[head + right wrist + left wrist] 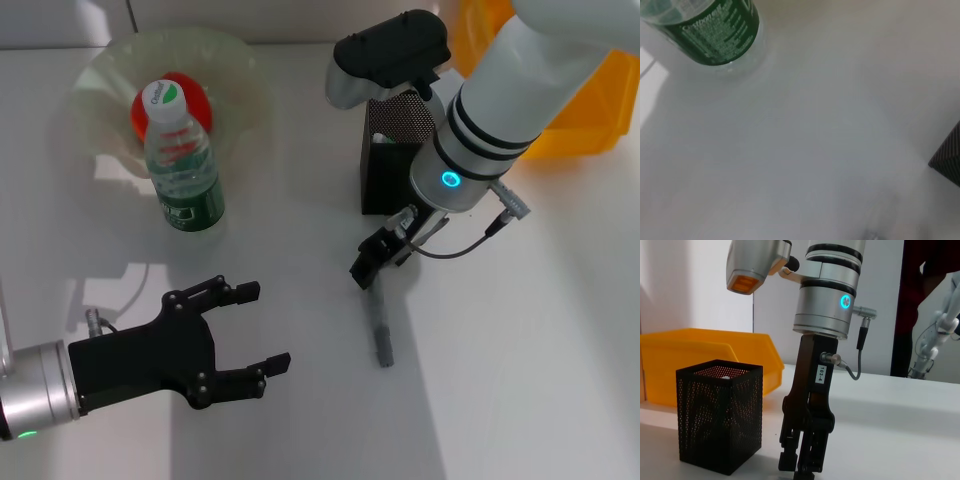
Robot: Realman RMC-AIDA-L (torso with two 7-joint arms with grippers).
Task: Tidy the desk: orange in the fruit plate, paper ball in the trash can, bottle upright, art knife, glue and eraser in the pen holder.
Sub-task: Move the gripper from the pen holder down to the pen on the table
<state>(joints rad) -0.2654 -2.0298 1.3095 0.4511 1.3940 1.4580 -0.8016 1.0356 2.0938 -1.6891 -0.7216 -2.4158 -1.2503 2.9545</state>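
The orange (185, 100) lies in the pale-green fruit plate (100, 80) at the far left. The bottle (182, 165) stands upright just in front of the plate and also shows in the right wrist view (715, 30). The black mesh pen holder (400, 150) stands mid-table and also shows in the left wrist view (720, 415). A grey art knife (380, 330) lies flat in front of it. My right gripper (380, 260) points down at the knife's far end, close to the table (800, 465). My left gripper (270, 325) is open and empty at the near left. The paper ball, glue and eraser are out of view.
The yellow trash can (560, 110) stands at the far right behind my right arm and also shows behind the pen holder in the left wrist view (705, 355). A grey cable (470, 240) loops off the right wrist. The white table (520, 380) stretches to the near right.
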